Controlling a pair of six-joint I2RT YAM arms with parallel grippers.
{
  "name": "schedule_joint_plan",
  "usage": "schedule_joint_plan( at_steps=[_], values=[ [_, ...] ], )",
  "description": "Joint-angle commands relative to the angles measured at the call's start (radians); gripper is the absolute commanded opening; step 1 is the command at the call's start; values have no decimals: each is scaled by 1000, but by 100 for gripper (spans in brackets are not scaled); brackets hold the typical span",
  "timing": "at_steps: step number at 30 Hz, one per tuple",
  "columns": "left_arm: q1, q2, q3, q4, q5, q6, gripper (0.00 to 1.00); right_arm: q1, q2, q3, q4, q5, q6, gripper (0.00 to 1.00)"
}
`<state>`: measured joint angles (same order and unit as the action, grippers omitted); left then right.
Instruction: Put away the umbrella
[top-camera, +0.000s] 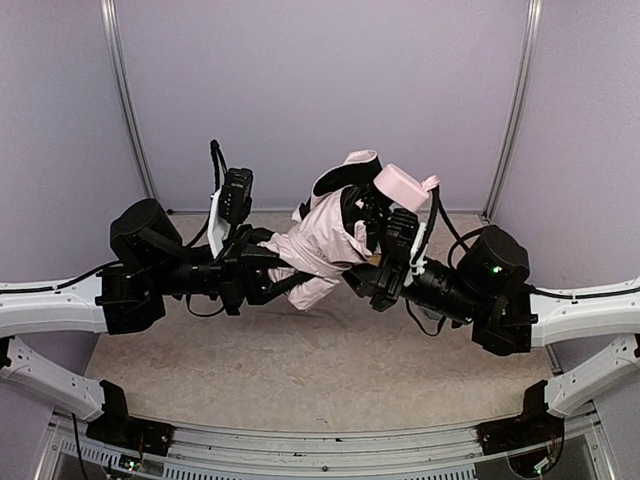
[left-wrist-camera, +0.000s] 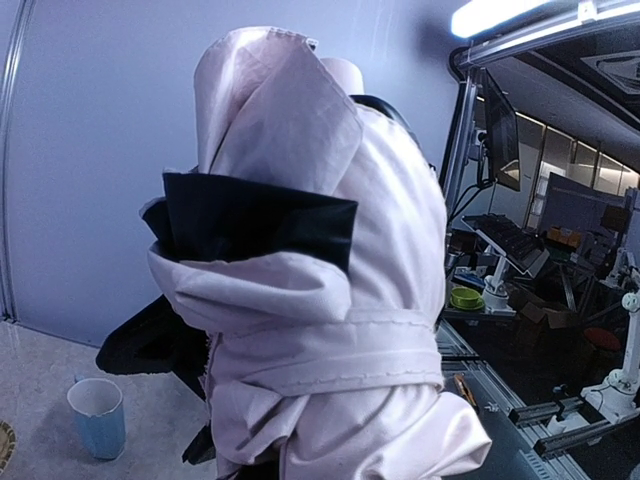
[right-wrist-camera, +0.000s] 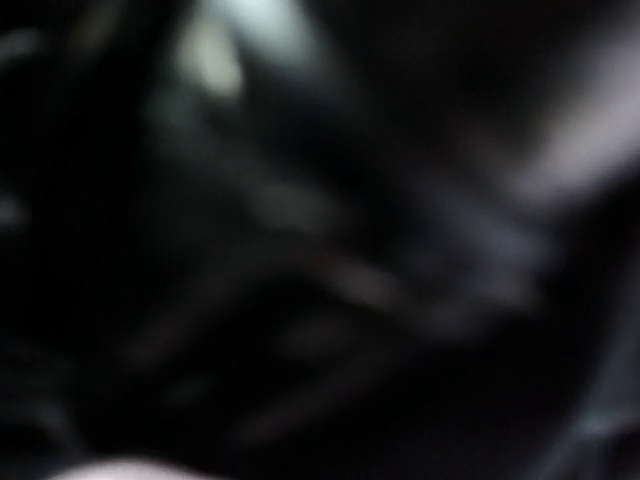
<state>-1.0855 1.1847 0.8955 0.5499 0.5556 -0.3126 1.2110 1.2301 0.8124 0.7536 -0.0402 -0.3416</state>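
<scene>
Clearly the umbrella (top-camera: 325, 240) is not on the table (top-camera: 300, 370). It hangs in the air between the two arms, over the middle of the beige, speckled surface. It is folded into a loose, crumpled bundle of shiny pale-pink fabric, which lies diagonally from lower left to upper right in the top view. At the upper right end sits the small pink handle (top-camera: 400, 185), smooth and rounded, with a thin pink strap (top-camera: 431, 183) beside it.

From the left wrist camera the bundle (left-wrist-camera: 300, 300) fills the middle of the view. The cloth is wrapped in soft, thick folds with stitched hems, and a band of matte black lining (left-wrist-camera: 250, 220) crosses it where the fabric is turned inside out.

The left gripper (top-camera: 272, 268) meets the lower left end of the bundle and its jaws are closed on the fabric there. The right gripper (top-camera: 375, 245) is pressed against the upper part, just under the handle. Its fingers are hidden by cloth and by the black arm, and its own camera gives only a dark blur, so I cannot tell how its jaws stand.

Low in the left wrist view, a light-blue cup (left-wrist-camera: 98, 415) with a white inside stands upright on the table, well apart from the umbrella.
</scene>
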Motion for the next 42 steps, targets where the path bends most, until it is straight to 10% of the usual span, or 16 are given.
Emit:
schedule_joint_plan(
  at_steps=[1,17,30,42],
  values=[
    [1,-28,-25,32,-52,6,0,-5,-42,-10,86,57,123,44],
    [30,-201,-73,18,-124,95,0,-177,-258,-187,-168,-250,255,73],
    [-107,-114,23,-288,-1167,693,0,-170,-92,-97,-113,-289,689,58],
    [-132,-17,23,-155,-1328,856,0,-126,170,28,75,-416,860,60]
  ],
)
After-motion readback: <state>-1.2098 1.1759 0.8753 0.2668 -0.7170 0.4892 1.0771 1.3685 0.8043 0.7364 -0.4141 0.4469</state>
